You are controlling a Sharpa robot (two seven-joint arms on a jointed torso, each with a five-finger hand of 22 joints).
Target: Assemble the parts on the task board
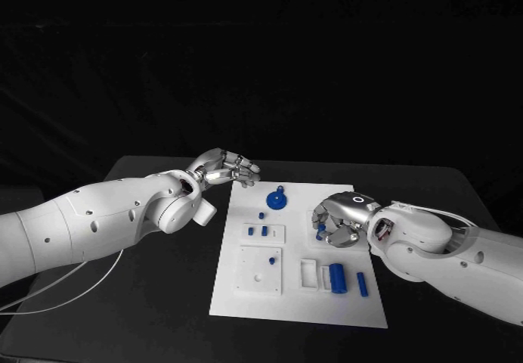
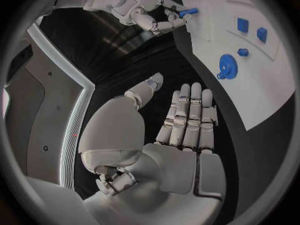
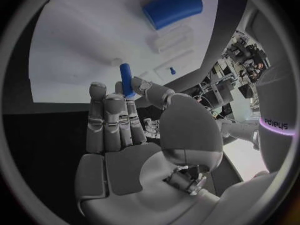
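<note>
Right hand [image 1: 340, 221] fingers pinch one blue peg [image 3: 127, 80]; left hand [image 1: 224, 168] fingers released.

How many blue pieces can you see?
8: a round one at the board's far end, four small ones mid-board, two cylinders nearer, one peg in the right hand. More may be hidden.

left hand [image 1: 226, 168] empty, fingers apart, right hand [image 1: 340, 219] pinching

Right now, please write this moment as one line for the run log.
left hand: open, off the task board edge | right hand: pinches small blue peg above the board | blue cylinder: lying on board
</note>
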